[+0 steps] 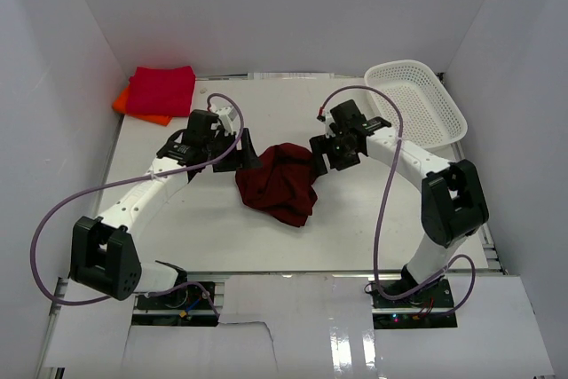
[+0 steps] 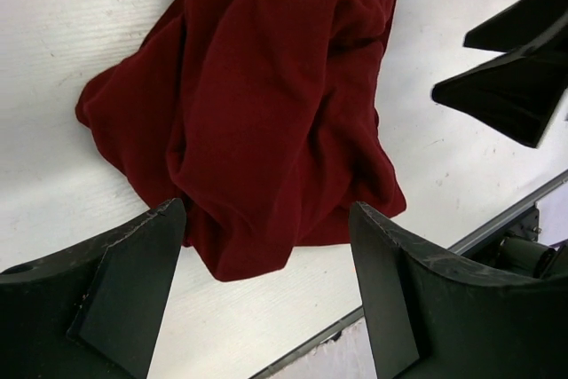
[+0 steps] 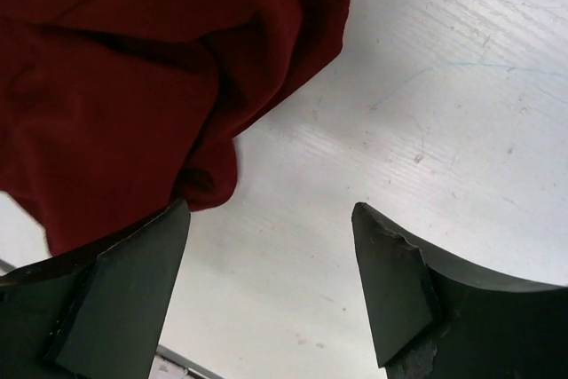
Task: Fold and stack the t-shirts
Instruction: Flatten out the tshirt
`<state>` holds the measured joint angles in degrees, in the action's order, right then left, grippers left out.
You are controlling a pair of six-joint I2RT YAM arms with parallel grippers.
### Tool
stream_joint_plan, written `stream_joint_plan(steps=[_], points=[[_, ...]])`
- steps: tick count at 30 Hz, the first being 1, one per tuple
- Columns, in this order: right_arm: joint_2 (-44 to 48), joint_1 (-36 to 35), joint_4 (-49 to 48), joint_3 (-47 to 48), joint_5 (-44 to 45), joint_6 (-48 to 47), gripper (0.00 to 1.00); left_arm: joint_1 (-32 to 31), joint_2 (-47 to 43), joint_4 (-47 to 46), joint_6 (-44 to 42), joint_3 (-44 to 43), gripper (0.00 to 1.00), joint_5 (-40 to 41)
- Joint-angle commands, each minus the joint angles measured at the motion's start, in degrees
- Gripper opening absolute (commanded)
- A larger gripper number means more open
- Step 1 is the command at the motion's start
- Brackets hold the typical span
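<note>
A dark maroon t-shirt (image 1: 280, 182) lies crumpled in a heap at the middle of the table. My left gripper (image 1: 244, 157) hovers at the heap's left edge, open, with the cloth (image 2: 266, 104) just beyond its fingertips and nothing between them (image 2: 266, 246). On the heap's upper right side my right gripper (image 1: 321, 153) is open too. Its left finger (image 3: 124, 290) sits against the shirt's edge (image 3: 133, 68), and only bare table shows between the jaws (image 3: 271, 246). A folded crimson-red t-shirt (image 1: 161, 89) rests on an orange one (image 1: 124, 101) at the back left corner.
A white mesh basket (image 1: 444, 108) stands at the back right corner, close behind the right arm. White walls enclose the table on three sides. The right gripper's black fingers (image 2: 515, 86) show in the left wrist view, past the heap.
</note>
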<state>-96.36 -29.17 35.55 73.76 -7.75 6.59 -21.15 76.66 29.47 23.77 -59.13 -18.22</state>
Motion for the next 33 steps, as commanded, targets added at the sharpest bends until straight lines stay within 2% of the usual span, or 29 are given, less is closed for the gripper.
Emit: stream_joint_plan(steps=[1,6,18,20,21,23,24,25,26,29,33], points=[[-3.7,-0.2,-3.0,2.3,1.4,-1.8,0.8,-0.4,-0.4,1.2,-1.7,-3.5,0.84,1.5],[-9.0,-0.2,-4.9,4.7,1.6,-2.1,0.77,-0.4,-1.0,2.0,-2.1,-3.7,0.84,1.8],[-15.0,-0.1,-10.1,9.5,0.4,-1.4,0.66,-0.4,-2.4,2.9,-2.3,-2.8,0.84,2.1],[-15.5,-0.2,-10.8,9.7,-0.7,-1.1,0.57,-0.4,-2.4,3.0,-2.2,-2.6,0.84,2.0],[-16.5,-0.1,-11.0,9.9,-2.2,-0.7,0.43,-0.4,-2.1,3.0,-2.3,-2.5,0.84,2.0],[-17.5,-0.1,-11.0,10.6,-3.7,-0.3,0.28,-0.4,-1.8,3.0,-2.3,-2.1,0.84,2.3],[-18.1,0.0,-11.6,10.7,-5.2,0.3,0.27,-0.4,-1.3,3.0,-2.3,-1.9,0.84,2.7],[-18.2,-0.1,-12.1,10.8,-5.8,0.8,0.21,-0.4,-1.2,3.0,-2.3,-1.9,0.84,3.1],[-18.0,-0.1,-12.3,10.8,-6.6,1.0,0.08,-0.4,-1.1,3.1,-2.2,-1.6,0.84,3.4],[-16.9,0.0,-13.6,11.1,-11.2,2.5,0.08,-0.4,-1.2,3.1,-2.1,-1.2,0.84,4.9],[-14.2,0.0,-13.1,14.3,-23.4,5.2,0.08,-0.4,-1.7,3.5,-2.0,-1.7,0.84,7.0]])
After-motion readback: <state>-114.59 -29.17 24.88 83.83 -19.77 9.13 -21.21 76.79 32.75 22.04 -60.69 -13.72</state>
